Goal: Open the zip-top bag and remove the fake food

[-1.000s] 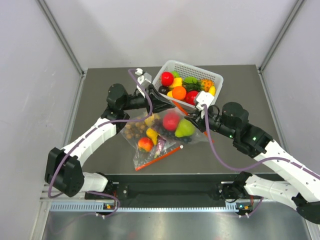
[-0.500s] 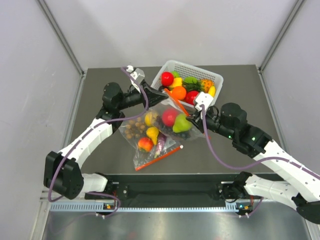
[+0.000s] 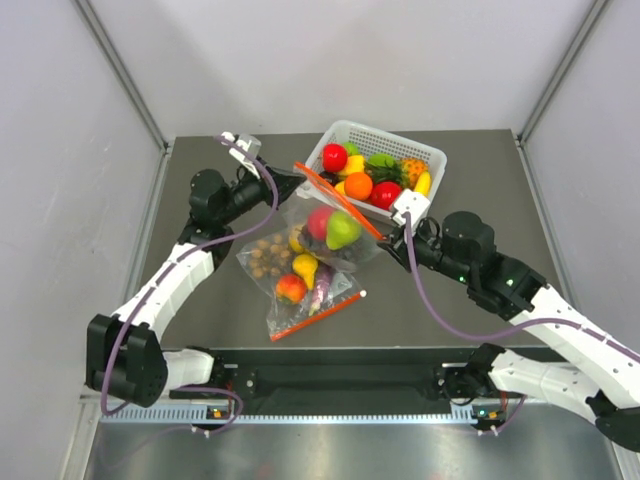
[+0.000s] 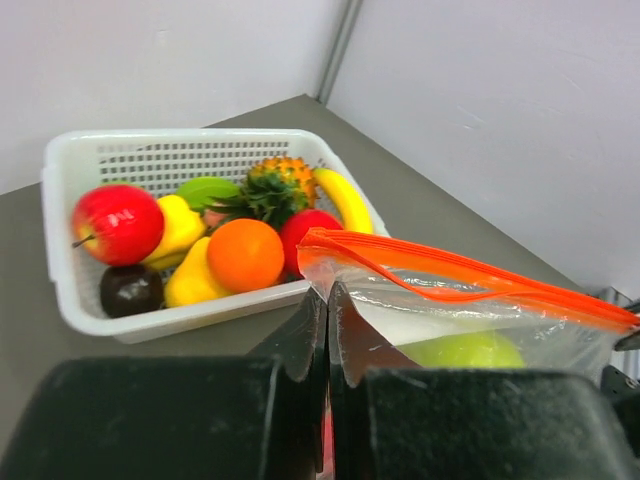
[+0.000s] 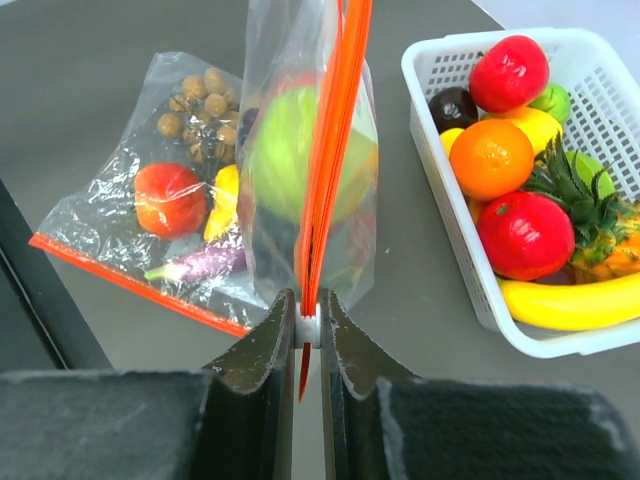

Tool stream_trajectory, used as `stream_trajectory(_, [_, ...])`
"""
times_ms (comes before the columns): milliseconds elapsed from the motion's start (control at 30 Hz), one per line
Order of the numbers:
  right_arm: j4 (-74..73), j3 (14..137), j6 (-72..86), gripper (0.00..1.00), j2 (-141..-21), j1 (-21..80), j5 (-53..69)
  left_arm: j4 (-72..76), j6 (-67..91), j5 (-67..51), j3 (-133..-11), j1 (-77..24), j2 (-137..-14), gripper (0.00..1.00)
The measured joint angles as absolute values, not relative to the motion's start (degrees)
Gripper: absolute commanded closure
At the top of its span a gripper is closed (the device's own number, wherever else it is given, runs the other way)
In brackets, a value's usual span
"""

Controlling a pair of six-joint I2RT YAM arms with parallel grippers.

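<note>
Bag [image 3: 335, 228] hangs between left hand [image 4: 327, 297] and right hand [image 5: 309, 318].

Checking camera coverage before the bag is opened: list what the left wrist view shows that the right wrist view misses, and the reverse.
Left wrist only: the left tool shut on a corner of the zip-top bag. Right wrist only: a second bag lying flat, and the right tool pinching the zip strip. Both: the white basket of fruit and the green pear inside the held bag.
</note>
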State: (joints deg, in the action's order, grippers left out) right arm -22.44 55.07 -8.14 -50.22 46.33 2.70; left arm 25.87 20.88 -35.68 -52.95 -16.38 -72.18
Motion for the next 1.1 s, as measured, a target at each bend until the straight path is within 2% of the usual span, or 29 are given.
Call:
stream_trajectory(300, [-23.18,54.72,-7.31,1.0,-49.69,46.33,2.59,25.19,21.69,-32.67,-51.44,-14.37,-70.85,1.0])
stream_trajectory(567, [-24.1,54.63,-6.63,0.99,-47.86,46.33,2.24,25.32,22.61,-34.74,-50.57,-14.35,-70.65,1.0])
stream_trajectory(667, [-25.21,54.63,-6.17,0.91,-47.03,46.33,1.96,25.52,21.87,-35.05,-50.68,-15.49,-71.0,1.0])
stream_trajectory(700, [-25.98,54.63,-6.09,0.76,-46.76,46.33,1.72,25.41,20.91,-34.85,-50.83,-16.45,-71.4,1.0])
stream_trajectory(767, [-27.27,54.63,-5.69,0.56,-46.39,46.33,1.32,25.45,19.33,-34.22,-51.31,-18.55,-72.42,1.0])
stream_trajectory(800, [-27.57,54.63,-5.43,0.38,-46.3,46.33,1.23,25.47,18.5,-34.17,-51.44,-20.01,-73.03,1.0])
stream_trajectory(833, [-27.75,54.65,-5.04,0.33,-46.26,46.33,1.08,25.69,17.8,-34.52,-51.44,-21.21,-73.49,1.0])
stream_trajectory(900, [-28.05,55.0,-5.26,0.27,-46.28,46.33,0.82,26.28,16.86,-35.77,-51.46,-23.31,-74.22,1.0])
stream_trajectory(1100, [-26.7,57.3,-5.1,0.25,-46.74,46.3,-0.95,29.52,15.62,-42.98,-51.42,-26.44,-75.75,1.0])
